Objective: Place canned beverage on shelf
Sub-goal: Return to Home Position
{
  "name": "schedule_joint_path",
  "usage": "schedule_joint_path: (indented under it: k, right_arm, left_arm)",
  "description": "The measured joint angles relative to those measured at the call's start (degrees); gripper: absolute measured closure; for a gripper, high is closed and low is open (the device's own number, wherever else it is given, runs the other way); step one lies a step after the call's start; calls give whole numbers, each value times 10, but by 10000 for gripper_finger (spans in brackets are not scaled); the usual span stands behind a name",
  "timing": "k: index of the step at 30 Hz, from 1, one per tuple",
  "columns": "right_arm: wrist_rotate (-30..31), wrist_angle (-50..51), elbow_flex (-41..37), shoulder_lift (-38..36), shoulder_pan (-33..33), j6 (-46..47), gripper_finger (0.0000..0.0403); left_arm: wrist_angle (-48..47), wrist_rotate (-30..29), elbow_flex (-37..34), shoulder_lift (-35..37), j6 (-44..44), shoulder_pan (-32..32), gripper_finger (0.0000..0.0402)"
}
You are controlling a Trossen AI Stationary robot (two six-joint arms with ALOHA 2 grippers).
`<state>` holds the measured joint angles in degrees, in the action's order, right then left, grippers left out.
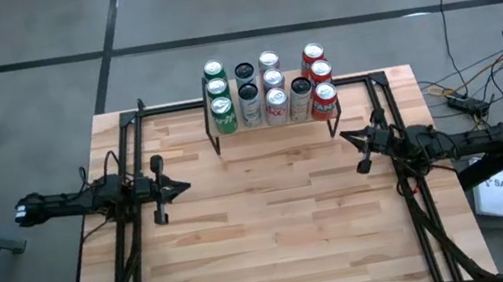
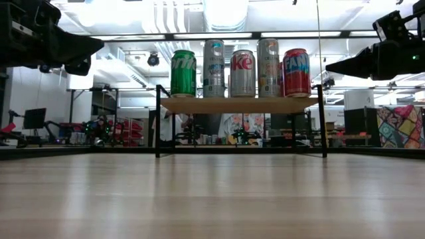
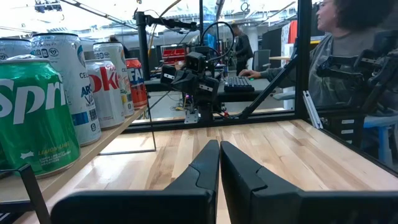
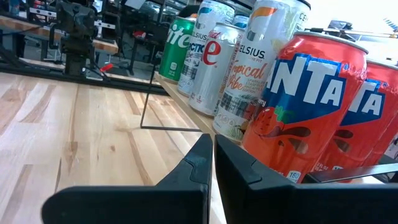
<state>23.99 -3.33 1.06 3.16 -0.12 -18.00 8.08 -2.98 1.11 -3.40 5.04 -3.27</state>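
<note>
Every can looks placed, so the step in hand seems to be the retreat to rest. The left hand (image 1: pixel 177 184) and right hand (image 1: pixel 359 152) hover over the table (image 1: pixel 277 238), both pinched narrow and holding nothing. Beyond and between them, the shelf (image 2: pixel 239 105) carries green cans (image 1: pixel 218 94) nearest the left hand and red cans (image 1: pixel 319 78) nearest the right. The next move calls only for a clear withdrawal.
</note>
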Motion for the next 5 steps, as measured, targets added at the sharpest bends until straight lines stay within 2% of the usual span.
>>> schedule_joint_path:
  k: [5]
  right_arm:
    - [0, 0, 0, 0, 0, 0, 394]
  left_arm:
    - [0, 0, 0, 0, 0, 0, 402]
